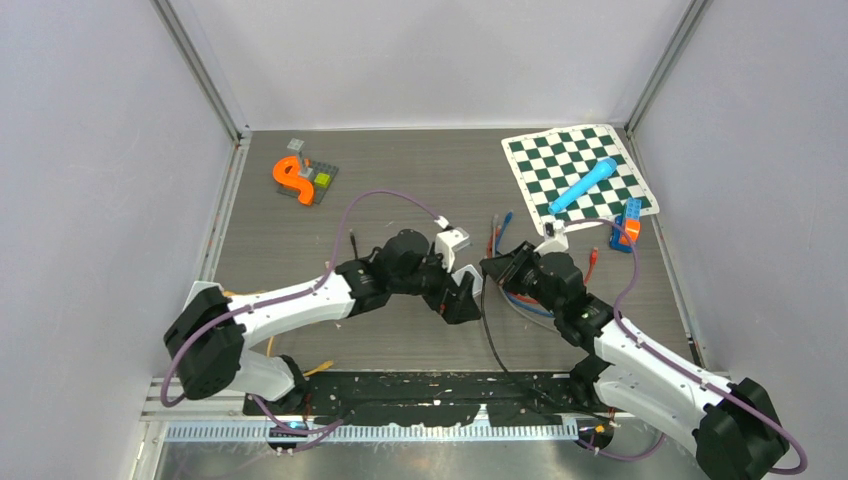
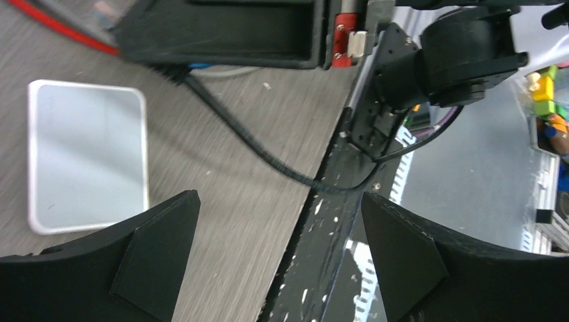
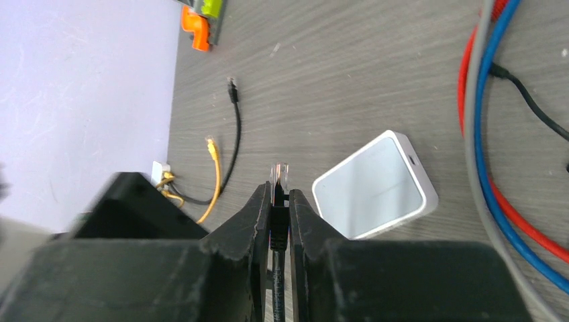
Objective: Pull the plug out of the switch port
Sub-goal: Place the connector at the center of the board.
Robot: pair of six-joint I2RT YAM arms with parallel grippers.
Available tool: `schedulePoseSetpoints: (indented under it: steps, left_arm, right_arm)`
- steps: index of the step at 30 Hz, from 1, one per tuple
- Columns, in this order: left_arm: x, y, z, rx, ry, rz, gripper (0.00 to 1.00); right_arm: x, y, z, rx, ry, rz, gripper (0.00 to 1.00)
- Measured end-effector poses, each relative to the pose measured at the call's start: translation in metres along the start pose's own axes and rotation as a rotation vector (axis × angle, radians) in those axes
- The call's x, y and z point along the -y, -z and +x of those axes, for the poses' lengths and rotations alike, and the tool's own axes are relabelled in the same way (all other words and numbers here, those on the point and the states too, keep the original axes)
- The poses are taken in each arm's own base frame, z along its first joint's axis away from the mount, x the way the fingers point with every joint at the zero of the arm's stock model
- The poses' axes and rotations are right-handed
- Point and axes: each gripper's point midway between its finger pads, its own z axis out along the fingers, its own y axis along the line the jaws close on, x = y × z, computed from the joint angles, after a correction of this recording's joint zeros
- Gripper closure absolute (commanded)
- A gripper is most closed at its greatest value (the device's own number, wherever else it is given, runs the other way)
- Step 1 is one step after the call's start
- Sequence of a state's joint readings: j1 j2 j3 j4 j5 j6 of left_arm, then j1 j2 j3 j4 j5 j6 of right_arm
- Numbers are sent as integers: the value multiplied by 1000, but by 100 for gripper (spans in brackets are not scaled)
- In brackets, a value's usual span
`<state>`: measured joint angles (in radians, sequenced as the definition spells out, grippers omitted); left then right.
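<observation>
The white switch (image 3: 374, 184) lies flat on the table; it also shows in the left wrist view (image 2: 87, 154) and, partly hidden, between the arms in the top view (image 1: 468, 276). My right gripper (image 3: 280, 201) is shut on the black cable's plug (image 3: 279, 176). The plug's clear tip sticks out past the fingertips, apart from the switch and above its right edge. The black cable (image 1: 490, 330) trails back to the table's front edge. My left gripper (image 2: 278, 248) is open and empty, over the table beside the switch. The switch's ports are not visible.
Red, blue and grey cables (image 3: 483, 134) curve just right of the switch. A loose black cable (image 3: 235, 134) and a yellow one (image 3: 215, 174) lie to the left. An orange brick piece (image 1: 295, 178) sits back left, a checkered mat (image 1: 575, 170) with a blue pen (image 1: 583, 184) back right.
</observation>
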<state>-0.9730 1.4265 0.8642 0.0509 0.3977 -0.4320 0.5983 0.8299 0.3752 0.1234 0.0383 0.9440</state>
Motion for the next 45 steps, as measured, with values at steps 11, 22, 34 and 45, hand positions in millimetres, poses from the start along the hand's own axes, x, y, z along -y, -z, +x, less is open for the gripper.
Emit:
schedulePoseSetpoints:
  steps: [11, 22, 34, 45]
  left_arm:
    - [-3, -30, -4, -44, 45, 33, 61]
    - [-17, -33, -13, -43, 37, -31, 100]
    - [-68, -11, -26, -3, 106, -176, 100]
    - [-73, -2, -44, 2, 163, -228, 100]
  right_arm:
    - [-39, 9, -18, 17, 16, -132, 95]
    - [-40, 13, -21, 1, -2, -144, 43]
    - [0, 35, -7, -46, 131, -31, 35]
    - [18, 39, 39, -238, 364, -89, 35]
